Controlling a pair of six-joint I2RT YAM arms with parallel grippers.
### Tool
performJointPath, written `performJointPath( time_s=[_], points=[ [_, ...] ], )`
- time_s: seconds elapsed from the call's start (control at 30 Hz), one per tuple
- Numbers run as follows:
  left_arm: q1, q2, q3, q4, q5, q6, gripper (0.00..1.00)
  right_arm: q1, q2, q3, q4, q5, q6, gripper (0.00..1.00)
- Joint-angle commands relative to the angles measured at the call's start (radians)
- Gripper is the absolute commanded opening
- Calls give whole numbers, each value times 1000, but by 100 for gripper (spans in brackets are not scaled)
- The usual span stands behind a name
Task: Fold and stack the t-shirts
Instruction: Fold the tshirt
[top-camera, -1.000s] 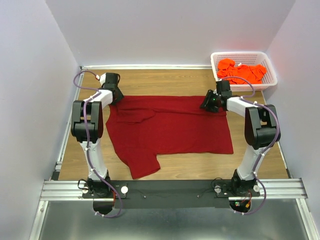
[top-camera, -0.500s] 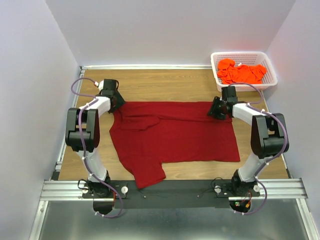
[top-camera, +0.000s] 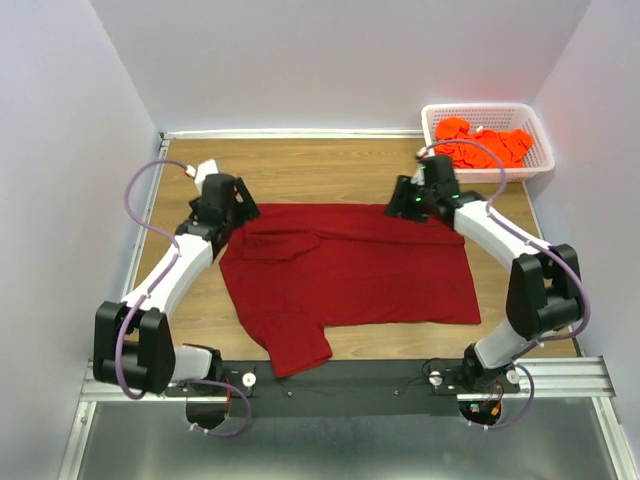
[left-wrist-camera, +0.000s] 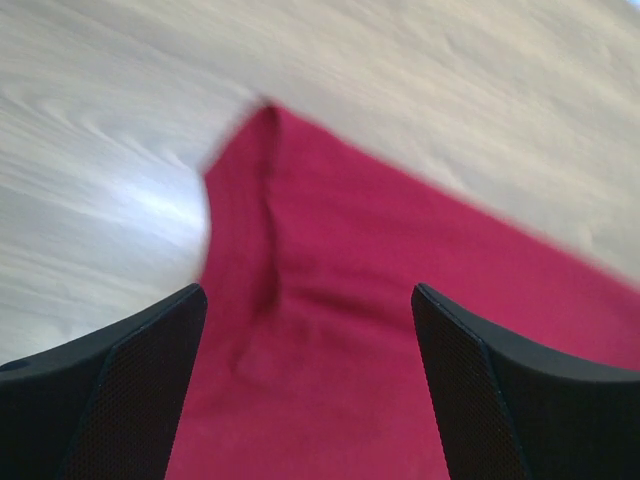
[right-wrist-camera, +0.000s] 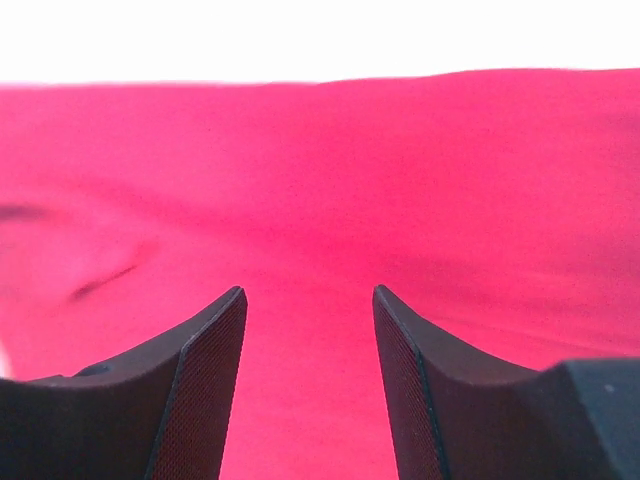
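Spreading over the light wooden tabletop, the large dark red cloth t-shirt lies mostly flat, with a wrinkled fold near its far-left corner. Likely light, limp and non-fragile; it should drape, so pinch both far corners together. White plastic mesh basket at far right holds crumpled bright orange t-shirts. Left end effector is spread wide over the far-left corner and holds nothing. Right end effector is spread over the far edge and is also empty.
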Motion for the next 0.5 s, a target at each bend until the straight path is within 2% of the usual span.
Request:
performJointPath(
  time_s=[0.0,0.17,0.3,0.47],
  points=[
    [-77,-44,-135,-15,40,-23,91,135,40,-27,153,-164,122,61],
    [-96,-93,-235,20,57,-55,93,295,152,-34,383,-172,242,60],
    [-108,-109,-247,30,50,-35,93,361,257,-26,504,-170,344,59],
    [-122,-144,-262,31,50,-28,93,405,344,-8,564,-138,440,59]
  ],
)
